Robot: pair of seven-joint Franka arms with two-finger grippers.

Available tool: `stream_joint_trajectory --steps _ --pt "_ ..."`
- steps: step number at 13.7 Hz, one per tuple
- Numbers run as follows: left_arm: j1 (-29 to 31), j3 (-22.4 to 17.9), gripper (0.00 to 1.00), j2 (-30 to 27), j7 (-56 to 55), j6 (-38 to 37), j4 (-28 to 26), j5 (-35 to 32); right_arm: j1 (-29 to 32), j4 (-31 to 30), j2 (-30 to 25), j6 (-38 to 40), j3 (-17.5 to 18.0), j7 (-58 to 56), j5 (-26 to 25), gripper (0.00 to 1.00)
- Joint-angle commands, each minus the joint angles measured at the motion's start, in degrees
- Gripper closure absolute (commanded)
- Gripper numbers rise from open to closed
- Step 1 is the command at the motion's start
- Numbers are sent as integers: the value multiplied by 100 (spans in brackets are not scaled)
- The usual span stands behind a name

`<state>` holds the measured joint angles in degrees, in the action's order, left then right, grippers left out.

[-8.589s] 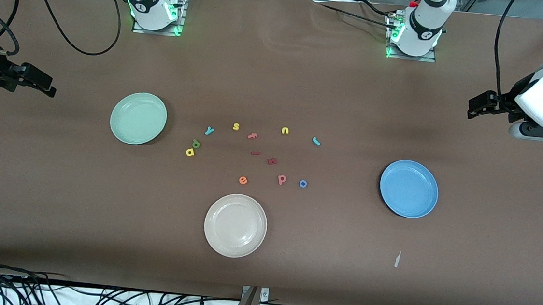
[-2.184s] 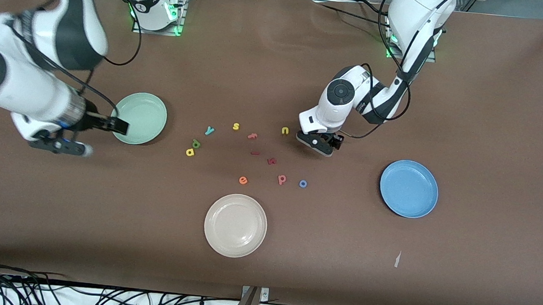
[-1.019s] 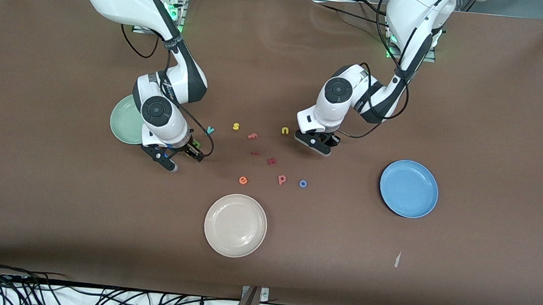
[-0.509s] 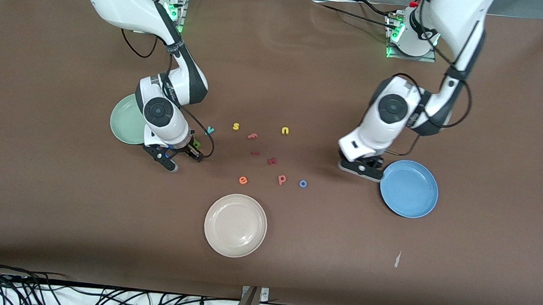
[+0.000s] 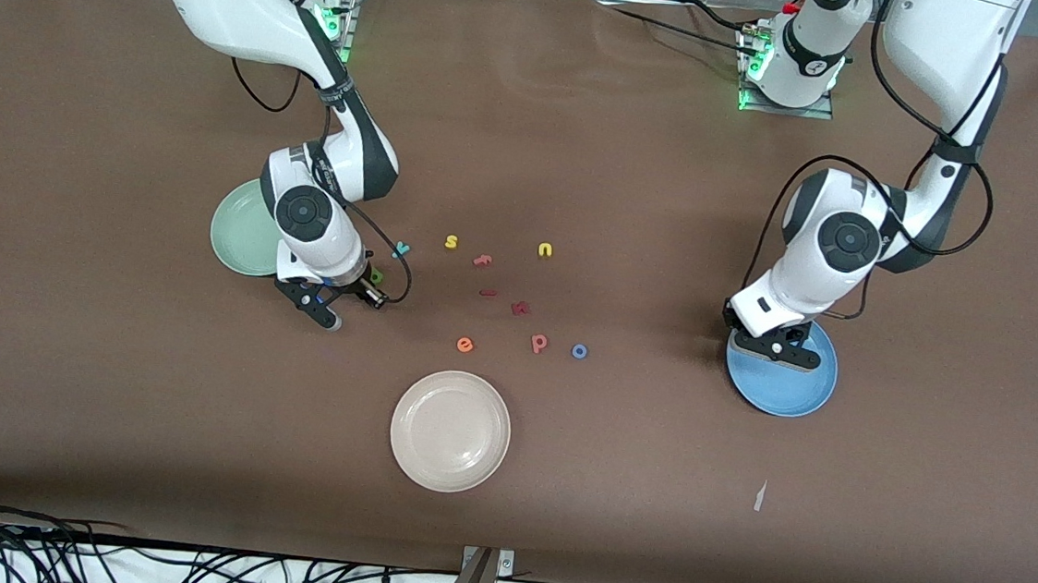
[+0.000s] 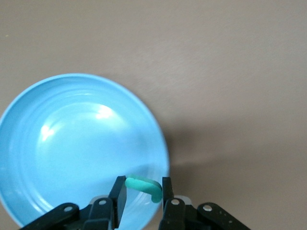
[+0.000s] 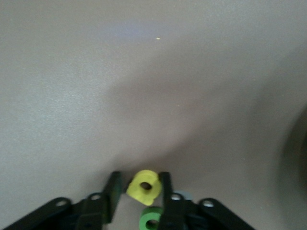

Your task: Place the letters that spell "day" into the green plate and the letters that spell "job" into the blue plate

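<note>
- My left claw [image 6: 140, 194] grips the teal "j" [image 6: 143, 187] over the blue plate [image 6: 57, 143].
- My right claw [image 7: 138, 191] pinches the yellow "a" [image 7: 143, 187] on the desk [image 5: 587, 130], beside the green plate [image 5: 241, 233].

A teal "j" [image 6: 144, 188] hangs pinched over the rim of the round blue plate [image 5: 798, 392] at lower right. A yellow "a" [image 7: 144, 187] sits clamped at table level, the dark green "d" [image 7: 151, 220] just beside it. The teal "y" [image 5: 402, 249], pink "b" [image 5: 539, 342] and blue "o" [image 5: 579, 351] lie mid-frame. The mint-green plate [image 5: 236, 232] sits centre-left.
</note>
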<state>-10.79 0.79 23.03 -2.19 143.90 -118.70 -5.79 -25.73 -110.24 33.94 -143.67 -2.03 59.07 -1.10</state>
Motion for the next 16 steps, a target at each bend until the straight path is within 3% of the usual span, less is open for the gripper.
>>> stream_joint_trajectory --steps 1,3,8,11,12,14,16 --pt "94 -96 61 -1 245 76 -39 -256 -29 -24 -10 -21 -26 237 -92 90" --pt "94 -97 3 -9 245 77 -21 -238 -3 -6 -123 40 -87 62 -110 93" --pt "-54 -79 1 -53 131 59 268 -151 24 -67 -703 1093 -631 -1316 -66 93" --pt "-590 -79 1 -1 9 59 514 804 33 -373 -1317 1649 -1140 -2448 -57 93" --pt "-739 -79 1 60 -148 59 550 982 33 -593 -1476 1614 -1325 -2870 -5 93" --pt "-1248 -88 2 393 -613 -37 1197 957 33 -1224 -1723 1431 -1572 -3207 57 93" --pt "-1574 -114 2 648 -1080 -108 1481 957 33 -2137 -2056 686 -1677 -3331 66 93"
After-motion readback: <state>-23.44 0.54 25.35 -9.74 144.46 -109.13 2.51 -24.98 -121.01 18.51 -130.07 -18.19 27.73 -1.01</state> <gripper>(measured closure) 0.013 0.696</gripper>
